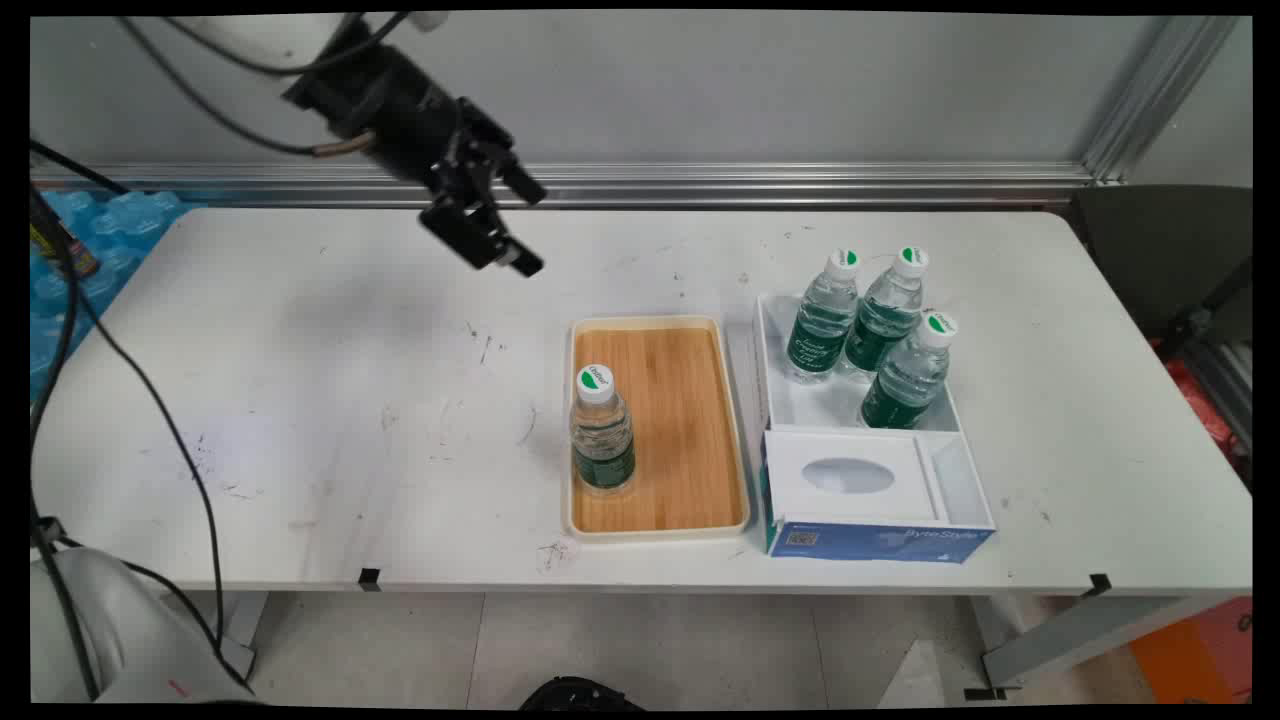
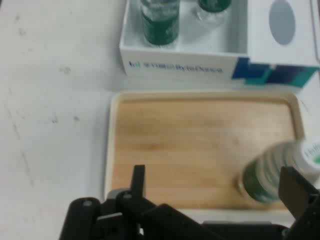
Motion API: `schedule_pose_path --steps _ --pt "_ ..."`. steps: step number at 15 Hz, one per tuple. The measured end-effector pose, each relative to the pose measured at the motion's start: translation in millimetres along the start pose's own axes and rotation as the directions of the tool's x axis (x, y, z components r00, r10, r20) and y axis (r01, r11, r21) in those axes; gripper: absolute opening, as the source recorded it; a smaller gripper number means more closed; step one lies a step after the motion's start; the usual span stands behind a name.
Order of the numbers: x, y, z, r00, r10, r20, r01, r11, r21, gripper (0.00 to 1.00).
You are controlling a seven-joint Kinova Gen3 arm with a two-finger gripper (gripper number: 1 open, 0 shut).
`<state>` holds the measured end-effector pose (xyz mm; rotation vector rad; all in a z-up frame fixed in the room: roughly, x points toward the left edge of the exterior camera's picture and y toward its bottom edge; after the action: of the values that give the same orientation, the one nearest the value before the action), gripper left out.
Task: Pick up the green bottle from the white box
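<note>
My gripper (image 1: 530, 228) hangs open and empty above the table's far middle, up and to the left of a wooden tray (image 1: 690, 440). One water bottle with a green label (image 1: 601, 432) stands upright on the tray's left near part. In the hand view the tray (image 2: 190, 145) lies ahead of the gripper (image 2: 215, 187), and the bottle (image 2: 272, 172) shows at the lower right, just beside the right finger (image 2: 297, 192). Three more bottles (image 1: 872, 325) stand in a white box (image 1: 860, 415) right of the tray.
The white box's near half is covered by a white insert with an oval hole (image 1: 848, 477), and its front is blue. A dark chair (image 1: 1170, 260) stands past the table's right end. Blue packs of bottles (image 1: 90, 240) lie off the left edge.
</note>
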<state>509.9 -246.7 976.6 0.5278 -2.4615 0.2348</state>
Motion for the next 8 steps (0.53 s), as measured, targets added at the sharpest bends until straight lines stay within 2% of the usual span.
schedule_pose_path --steps 4,8 --pt "29.8 -15.5 22.3 0.999 0.018 -0.034 -0.019 1.000 -0.008 1.00" --pt "60.6 -28.2 61.5 0.997 0.025 -0.071 -0.027 0.999 -0.022 1.00"
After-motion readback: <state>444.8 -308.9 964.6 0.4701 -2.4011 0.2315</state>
